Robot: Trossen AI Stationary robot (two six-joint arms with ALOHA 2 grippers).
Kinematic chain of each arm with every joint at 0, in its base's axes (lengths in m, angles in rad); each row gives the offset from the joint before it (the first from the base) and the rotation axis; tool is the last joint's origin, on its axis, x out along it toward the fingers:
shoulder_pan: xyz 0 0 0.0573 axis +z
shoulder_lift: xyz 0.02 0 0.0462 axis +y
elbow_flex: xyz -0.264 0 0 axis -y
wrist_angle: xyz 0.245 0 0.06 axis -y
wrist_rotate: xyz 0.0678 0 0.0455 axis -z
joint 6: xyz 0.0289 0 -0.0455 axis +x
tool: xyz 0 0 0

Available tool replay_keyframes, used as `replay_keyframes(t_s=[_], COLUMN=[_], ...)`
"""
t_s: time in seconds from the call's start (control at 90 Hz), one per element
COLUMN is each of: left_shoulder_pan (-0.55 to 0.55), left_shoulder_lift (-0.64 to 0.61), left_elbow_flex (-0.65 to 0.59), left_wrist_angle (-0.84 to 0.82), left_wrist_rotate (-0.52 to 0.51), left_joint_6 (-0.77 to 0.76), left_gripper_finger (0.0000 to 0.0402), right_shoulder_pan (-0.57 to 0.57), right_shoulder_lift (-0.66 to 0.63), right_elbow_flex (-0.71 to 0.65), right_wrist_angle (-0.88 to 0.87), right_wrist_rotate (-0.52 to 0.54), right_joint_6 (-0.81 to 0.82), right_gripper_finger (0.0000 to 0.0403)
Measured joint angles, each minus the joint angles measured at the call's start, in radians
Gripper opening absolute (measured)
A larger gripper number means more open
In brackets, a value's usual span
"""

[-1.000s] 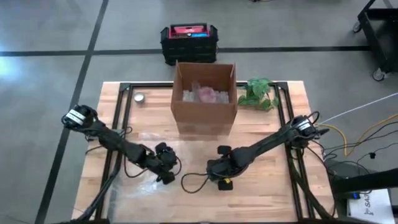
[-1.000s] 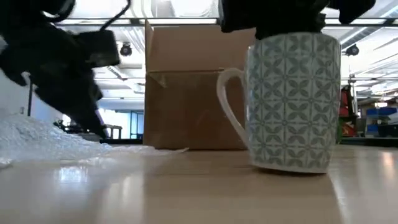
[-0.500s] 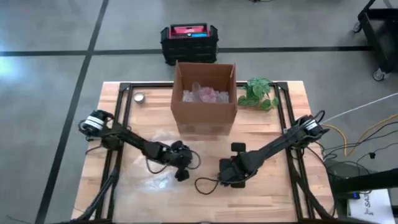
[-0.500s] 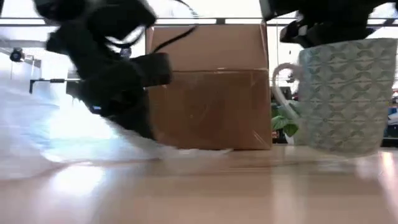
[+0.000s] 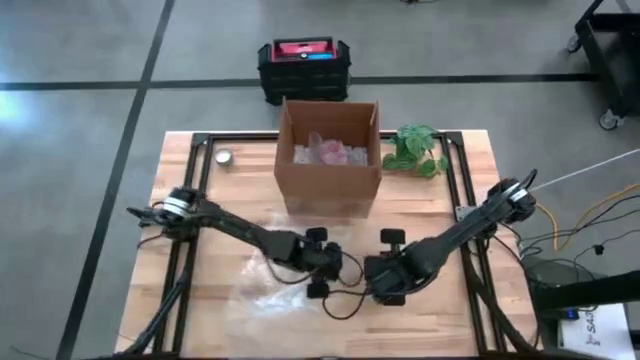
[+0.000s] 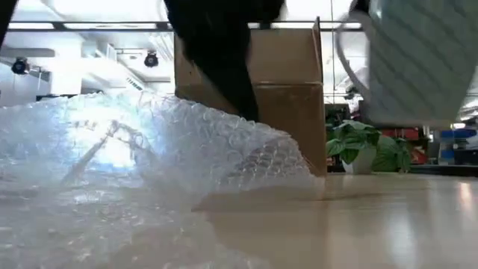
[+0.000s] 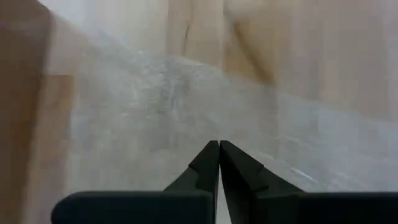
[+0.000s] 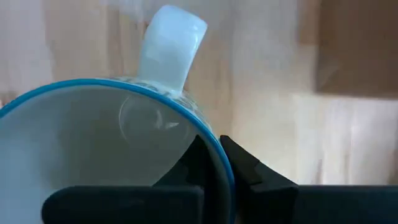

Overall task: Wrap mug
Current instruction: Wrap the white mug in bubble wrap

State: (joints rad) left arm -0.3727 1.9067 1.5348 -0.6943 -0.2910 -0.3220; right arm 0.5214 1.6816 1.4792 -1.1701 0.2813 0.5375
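Mug [image 8: 93, 149] hangs clear of table [image 5: 460, 310], right gripper [image 8: 217, 152] pinched on its blue rim, one finger inside, one outside, handle pointing away from wrist. Low view: mug's patterned wall [image 6: 418, 60] lifted, top cut off by frame. Left gripper [image 7: 219, 149] fully closed, empty, above bubble wrap [image 6: 149, 164], just beside mug in high view. Cardboard box [image 5: 328, 160] behind. Mug itself hidden under right arm in high view.
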Motion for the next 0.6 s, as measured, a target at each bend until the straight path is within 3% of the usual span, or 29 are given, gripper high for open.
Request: replay_keyframes(t_s=[0.178, 0.322, 0.456, 0.6], left_shoulder_pan=[-0.152, -0.291, -0.393, -0.443], left_shoulder_lift=[-0.156, -0.237, -0.25, -0.202], left_elbow_flex=[-0.062, -0.199, -0.372, -0.52], left_wrist_angle=[-0.026, 0.034, 0.297, 0.645], left_wrist_rotate=[-0.039, -0.038, -0.03, 0.048], left_joint_6=[-0.202, -0.43, -0.587, -0.726], left_gripper_finger=[0.0, 0.0, 0.0, 0.0], right_shoulder_pan=[-0.053, -0.116, -0.174, -0.21], right_shoulder_lift=[-0.039, 0.023, 0.117, 0.184], right_elbow_flex=[-0.001, -0.003, -0.006, -0.006], right_wrist_angle=[0.208, 0.377, 0.414, 0.407], right_wrist_rotate=[0.007, 0.007, -0.002, 0.001], right_joint_6=[-0.113, -0.238, -0.286, -0.288], right_gripper_finger=[0.0001, 0.0, 0.0, 0.0])
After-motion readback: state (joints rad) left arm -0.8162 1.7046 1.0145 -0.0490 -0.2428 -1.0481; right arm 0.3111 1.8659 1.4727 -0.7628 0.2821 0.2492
